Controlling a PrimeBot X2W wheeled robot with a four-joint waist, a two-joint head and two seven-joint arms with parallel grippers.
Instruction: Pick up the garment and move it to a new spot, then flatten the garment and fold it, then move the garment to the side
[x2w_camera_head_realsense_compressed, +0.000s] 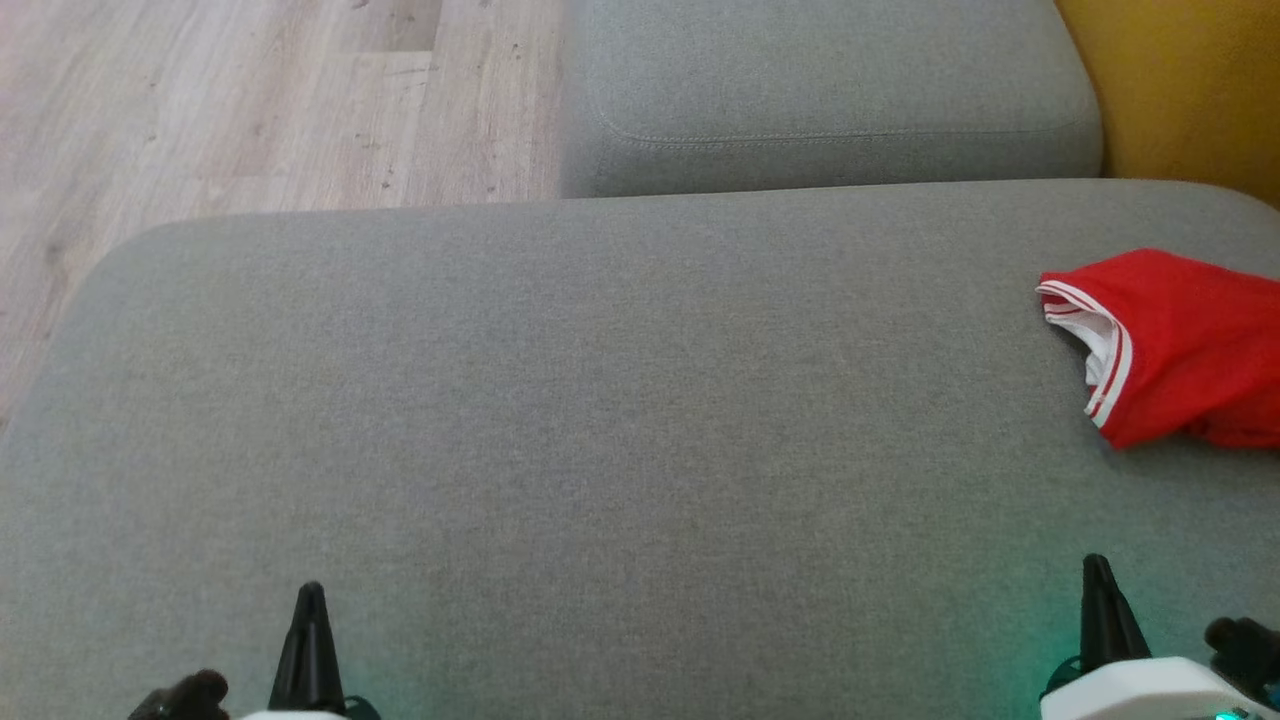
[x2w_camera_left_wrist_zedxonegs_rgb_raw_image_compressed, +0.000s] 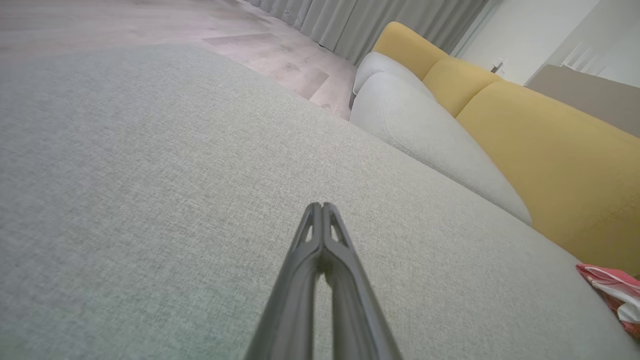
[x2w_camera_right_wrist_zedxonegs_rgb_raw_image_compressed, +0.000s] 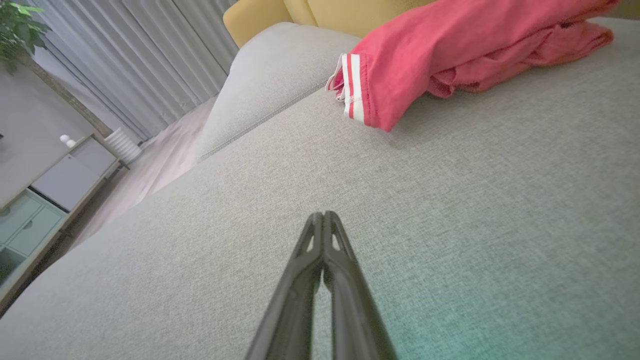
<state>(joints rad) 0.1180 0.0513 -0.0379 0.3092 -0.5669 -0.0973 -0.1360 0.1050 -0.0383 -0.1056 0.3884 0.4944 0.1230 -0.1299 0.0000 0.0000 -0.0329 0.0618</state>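
The left fingers (x2w_camera_left_wrist_zedxonegs_rgb_raw_image_compressed: 299, 280) and the right fingers (x2w_camera_right_wrist_zedxonegs_rgb_raw_image_compressed: 299, 287) were each pressed together, holding nothing, over the near edge of the grey seat cushion (x2w_camera_head_realsense_compressed: 600, 400). The red garment (x2w_camera_head_realsense_compressed: 1180, 340) lay crumpled on that cushion's far right side, nearer the right fingers.

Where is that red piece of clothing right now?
The red garment lies crumpled on the grey cushion at the right edge of the head view, ahead of the right gripper and apart from it, near the yellow backrest.
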